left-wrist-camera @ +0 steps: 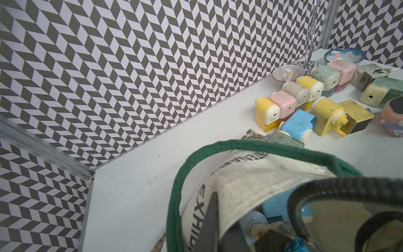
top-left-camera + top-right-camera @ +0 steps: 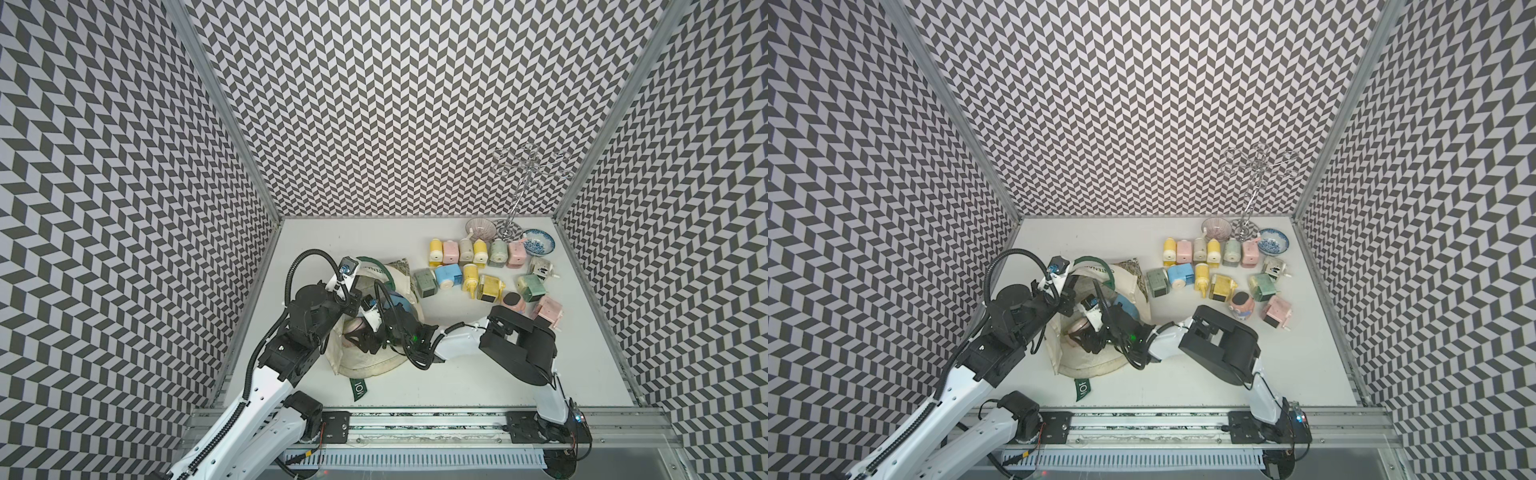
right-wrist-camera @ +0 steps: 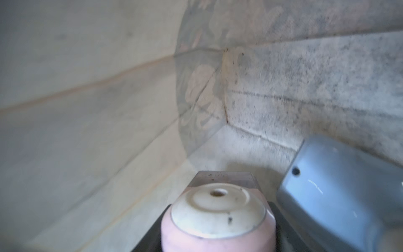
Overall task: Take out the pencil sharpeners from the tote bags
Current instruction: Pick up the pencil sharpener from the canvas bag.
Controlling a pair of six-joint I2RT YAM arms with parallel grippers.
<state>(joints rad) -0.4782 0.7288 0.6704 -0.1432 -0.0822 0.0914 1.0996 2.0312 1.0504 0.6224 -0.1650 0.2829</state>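
Inside one tote bag point(image 2: 374, 361), two pencil sharpeners point(image 3: 218, 209)

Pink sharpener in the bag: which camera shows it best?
Right wrist view: the pink sharpener fills the foreground inside the tote bag. Both top views catch only a glimpse between arms; left wrist view misses it.

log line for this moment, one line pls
left gripper: shut on tote bag rim | right gripper: in bag, jaws flank pink sharpener | blue sharpener also inside

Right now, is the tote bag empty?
No: the right wrist view shows a pink sharpener and a blue sharpener lying inside the tote bag.
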